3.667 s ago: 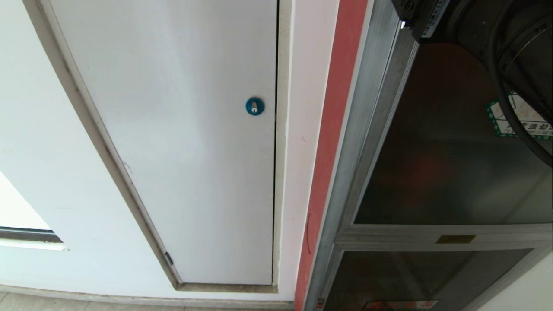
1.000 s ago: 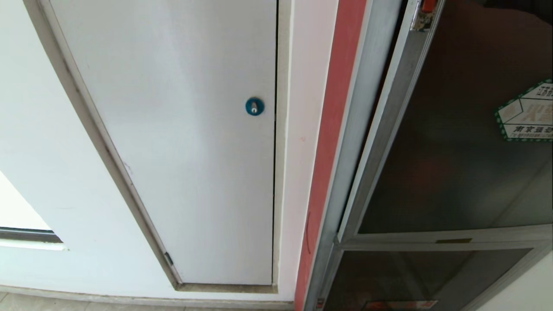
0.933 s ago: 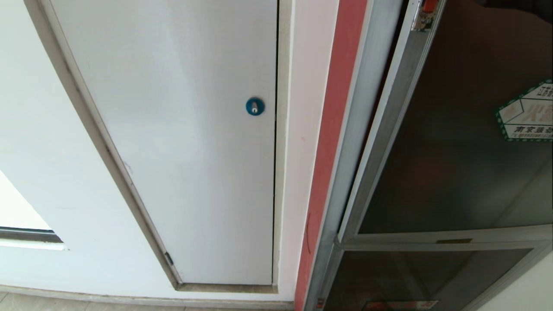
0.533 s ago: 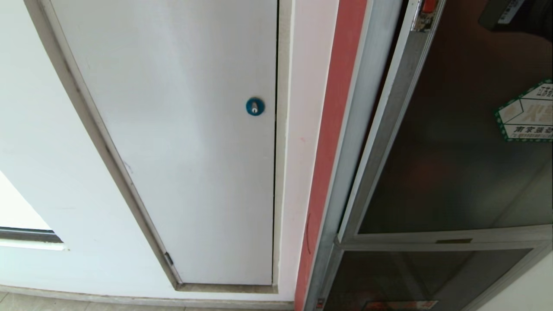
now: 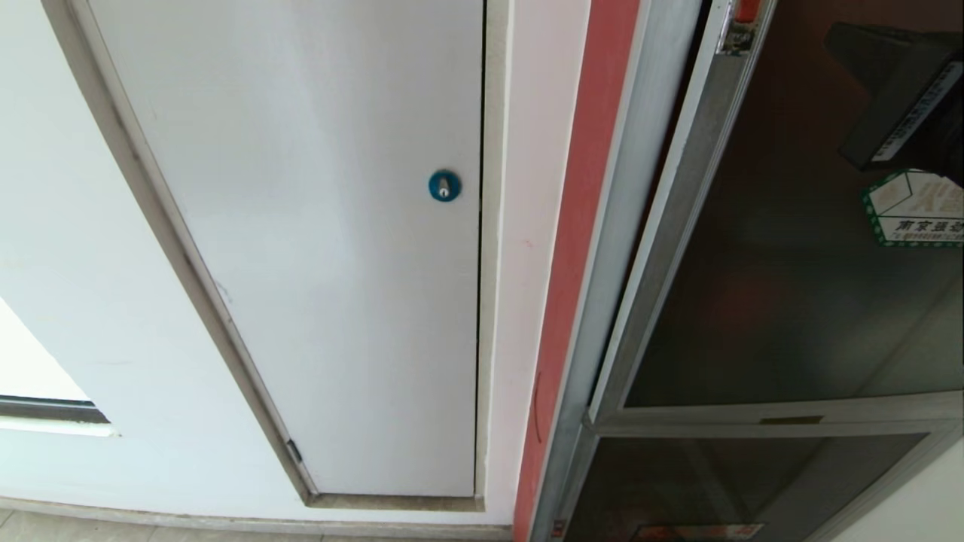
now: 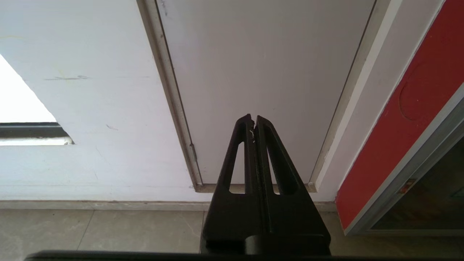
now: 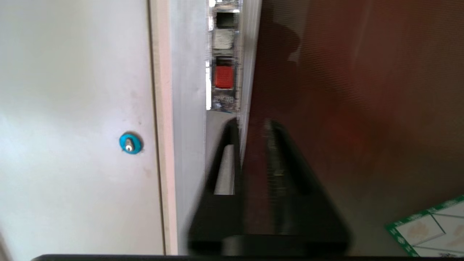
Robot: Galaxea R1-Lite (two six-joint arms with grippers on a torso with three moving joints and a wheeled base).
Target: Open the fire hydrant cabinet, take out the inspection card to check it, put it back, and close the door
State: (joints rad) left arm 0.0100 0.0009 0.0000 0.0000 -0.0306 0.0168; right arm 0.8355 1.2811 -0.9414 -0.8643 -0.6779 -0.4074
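Downward head view; wrist views near door (image 5: 783, 248).

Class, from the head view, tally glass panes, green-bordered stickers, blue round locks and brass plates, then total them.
Glass panes: 2, the door and the lower panel
Green-bordered stickers: 1
Blue round locks: 1
Brass plates: 1
Total: 5

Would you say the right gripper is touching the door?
Cannot tell: the right wrist view shows the right gripper straddling the door edge; neither contact nor gap is plain.
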